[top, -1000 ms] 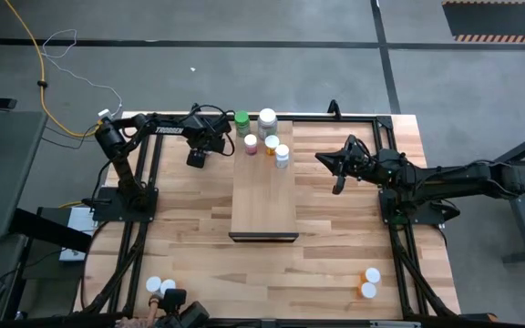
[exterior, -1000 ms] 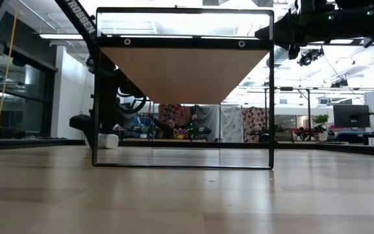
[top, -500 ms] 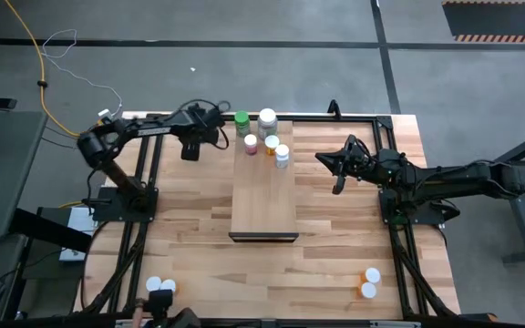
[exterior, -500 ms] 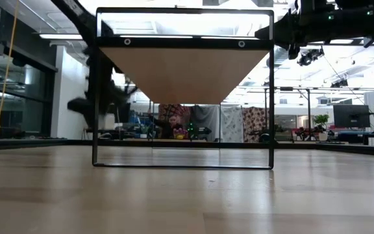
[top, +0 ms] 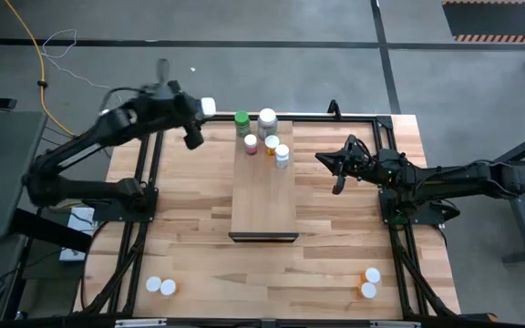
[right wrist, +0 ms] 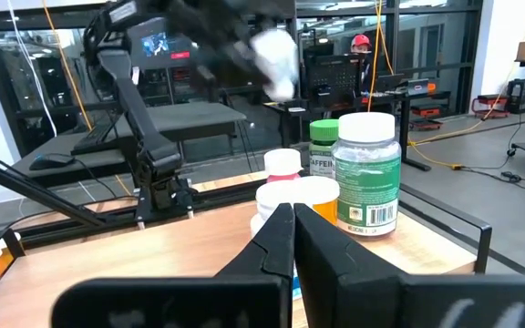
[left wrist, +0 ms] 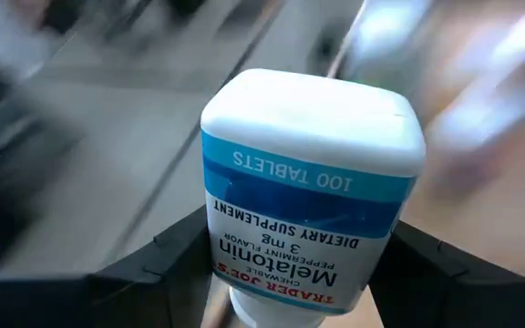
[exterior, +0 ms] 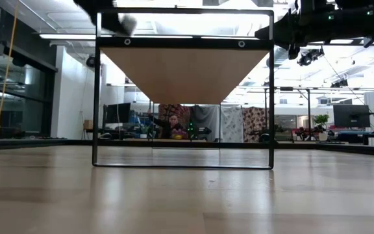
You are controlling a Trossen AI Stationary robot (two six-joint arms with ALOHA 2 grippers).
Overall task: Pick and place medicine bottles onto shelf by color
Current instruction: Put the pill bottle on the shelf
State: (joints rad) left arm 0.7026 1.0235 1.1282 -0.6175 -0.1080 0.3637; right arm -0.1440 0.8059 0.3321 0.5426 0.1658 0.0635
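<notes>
Striped butcher-block tabletop (top: 335, 237), concrete floor around. Left gripper (top: 199, 114), upper left of the high view, grasps a white melatonin bottle (left wrist: 310, 191) by its sides: judged light, rigid, smooth plastic, so liable to slip; a mid-body hold suits. Right gripper (top: 338, 169), right of centre, is clenched empty. Count: five bottles at the shelf (top: 263, 205) top end, two lower left, two lower right.
</notes>
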